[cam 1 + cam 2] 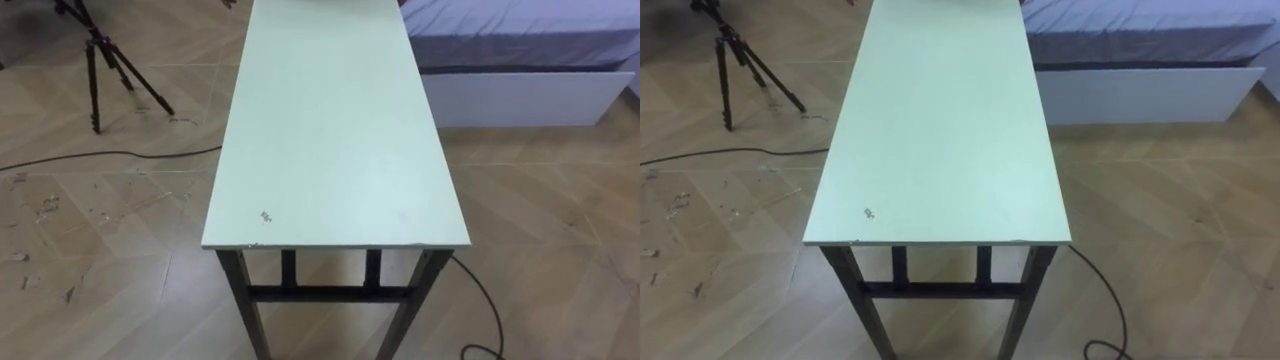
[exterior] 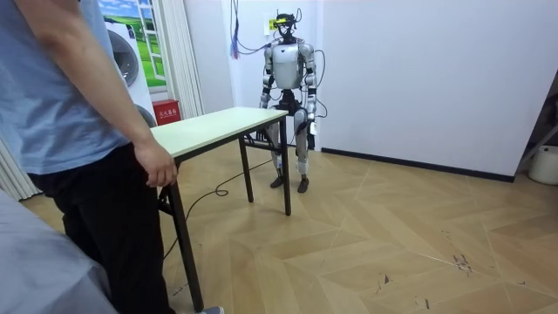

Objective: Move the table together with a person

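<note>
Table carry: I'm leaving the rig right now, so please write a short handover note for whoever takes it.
Left hand and right hand: low at the robot's sides in the room view, too small to read.
Table: standing on the floor, with the robot at one short end; that end is unheld.
Person: at the other end, a hand at the edge.
Done: both are in place.
Left: the robot takes hold of its end, then they lift and carry together.

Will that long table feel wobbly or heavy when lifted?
Likely stiff: the table has a flat top on a braced dark frame. Being long and narrow, it could tip sideways if ends rise unevenly. Thin top suggests modest weight.
</note>
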